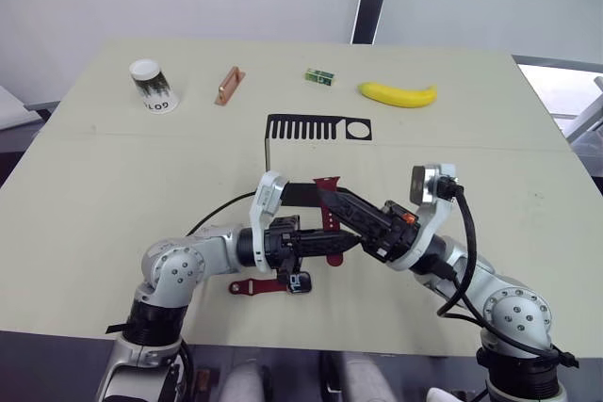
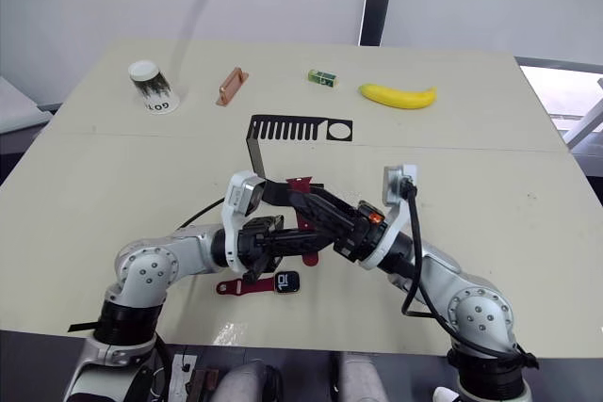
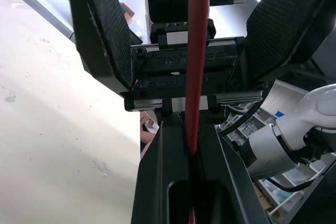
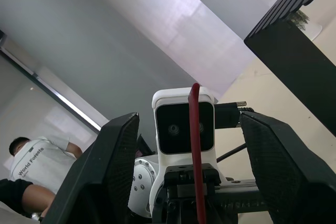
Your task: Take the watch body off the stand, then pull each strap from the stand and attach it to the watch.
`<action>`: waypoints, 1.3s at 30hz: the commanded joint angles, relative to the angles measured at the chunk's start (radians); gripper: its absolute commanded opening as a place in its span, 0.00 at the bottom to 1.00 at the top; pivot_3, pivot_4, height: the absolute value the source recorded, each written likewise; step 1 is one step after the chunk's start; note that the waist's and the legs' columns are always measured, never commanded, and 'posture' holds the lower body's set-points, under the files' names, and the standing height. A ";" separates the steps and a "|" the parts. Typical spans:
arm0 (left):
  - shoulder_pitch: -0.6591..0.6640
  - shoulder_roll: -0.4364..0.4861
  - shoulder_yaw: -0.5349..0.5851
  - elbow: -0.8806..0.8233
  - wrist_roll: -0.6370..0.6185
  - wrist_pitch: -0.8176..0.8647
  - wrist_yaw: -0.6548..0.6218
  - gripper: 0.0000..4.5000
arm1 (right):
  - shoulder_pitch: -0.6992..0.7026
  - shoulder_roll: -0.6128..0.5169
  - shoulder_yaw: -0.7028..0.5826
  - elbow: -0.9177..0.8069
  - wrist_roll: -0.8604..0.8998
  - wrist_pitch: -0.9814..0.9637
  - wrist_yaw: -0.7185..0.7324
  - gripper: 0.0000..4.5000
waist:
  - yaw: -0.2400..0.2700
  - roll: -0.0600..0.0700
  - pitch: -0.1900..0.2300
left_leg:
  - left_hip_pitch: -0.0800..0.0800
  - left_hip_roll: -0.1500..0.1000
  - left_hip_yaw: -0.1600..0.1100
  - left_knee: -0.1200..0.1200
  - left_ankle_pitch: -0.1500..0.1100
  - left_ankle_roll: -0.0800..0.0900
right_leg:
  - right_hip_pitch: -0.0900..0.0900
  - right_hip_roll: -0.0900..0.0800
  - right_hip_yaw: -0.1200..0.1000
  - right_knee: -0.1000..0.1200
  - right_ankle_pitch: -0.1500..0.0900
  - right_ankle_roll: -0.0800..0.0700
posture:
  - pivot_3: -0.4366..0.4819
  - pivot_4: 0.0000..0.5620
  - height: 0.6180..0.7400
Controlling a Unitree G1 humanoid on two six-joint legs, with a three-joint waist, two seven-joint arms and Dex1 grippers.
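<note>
Where the left gripper (image 1: 347, 244) clamps its two black fingers on the free dark red rubber watch strap (image 3: 197, 51), the band stands up edge-on between them. I judge this is to offer its end to the other arm. The right gripper (image 1: 332, 206) faces it with fingers spread wide on either side of that strap, touching nothing.

Just below both claws, the small rounded-square watch body (image 1: 300, 282) with its dark screen lies flat on the table. The other red strap (image 1: 250, 286) is already joined to it, so this looks like the last fitting.

Behind stands the thin black sheet-metal stand (image 1: 316, 128), its slotted top bare. Farther back on the pale cream table (image 1: 528, 195) are an upside-down paper cup (image 1: 154, 86), a copper-coloured block (image 1: 227, 86), a green block (image 1: 320, 75) and a yellow banana (image 1: 398, 94). Pale walls close the room, and a seated person (image 4: 31, 166) is off to the side.
</note>
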 commanded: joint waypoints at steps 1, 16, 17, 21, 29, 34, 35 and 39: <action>-0.010 -0.005 -0.021 -0.024 -0.013 0.007 -0.019 0.00 | -0.014 0.001 0.014 -0.020 0.022 0.005 -0.007 0.66 | 0.000 0.000 0.000 | 0.000 0.000 0.000 0.000 0.000 0.000 | 0.000 0.000 0.000 0.000 0.000 0.000 | 0.48 0.27 1.00; -0.004 -0.005 -0.028 -0.031 -0.008 0.010 -0.019 0.00 | -0.029 0.012 0.020 -0.022 0.011 0.001 0.011 0.31 | 0.000 0.000 0.000 | 0.000 0.000 0.000 0.000 0.000 0.000 | 0.000 0.000 0.000 0.000 0.000 0.000 | 0.48 0.27 1.00; -0.004 -0.004 -0.029 -0.031 -0.007 0.011 -0.020 0.00 | -0.031 0.012 0.020 -0.020 0.010 0.001 0.011 0.31 | 0.000 0.000 0.000 | 0.000 0.000 0.000 0.000 0.000 0.000 | 0.000 0.000 0.000 0.000 0.000 0.000 | 0.48 0.27 1.00; -0.002 -0.002 -0.035 -0.033 -0.003 0.011 -0.022 0.00 | -0.042 0.015 0.023 -0.009 0.002 0.001 0.012 0.31 | 0.000 0.000 0.000 | 0.000 0.000 0.000 0.000 0.000 0.000 | 0.000 0.000 0.000 0.000 0.000 0.000 | 0.48 0.27 1.00; -0.001 0.007 -0.040 -0.034 -0.002 0.017 -0.028 0.00 | -0.057 0.005 0.025 0.009 0.006 0.012 0.013 0.31 | 0.000 0.000 0.000 | 0.000 0.000 0.000 0.000 0.000 0.000 | 0.000 0.000 0.000 -0.001 0.000 0.000 | 0.48 0.27 1.00; 0.004 0.020 -0.034 -0.034 -0.002 0.014 -0.035 0.00 | -0.050 -0.023 0.007 0.006 0.034 0.034 0.033 0.31 | 0.000 0.000 0.000 | 0.000 0.000 0.000 0.000 0.000 0.000 | 0.000 0.000 0.000 -0.001 0.000 0.000 | 0.48 0.27 1.00; 0.006 0.025 -0.032 -0.035 -0.003 0.014 -0.039 0.00 | -0.048 -0.030 0.003 0.006 0.042 0.037 0.037 0.31 | 0.000 0.000 0.000 | 0.000 0.000 0.000 0.000 0.000 0.000 | 0.000 0.000 0.000 -0.001 0.000 0.000 | 0.48 0.27 1.00; 0.015 0.038 -0.025 -0.040 -0.003 0.009 -0.042 0.00 | -0.039 -0.047 -0.008 0.004 0.057 0.043 0.048 0.31 | 0.000 0.000 0.000 | 0.000 0.000 0.000 0.000 0.000 0.000 | 0.000 0.000 0.000 -0.001 0.000 0.000 | 0.48 0.27 1.00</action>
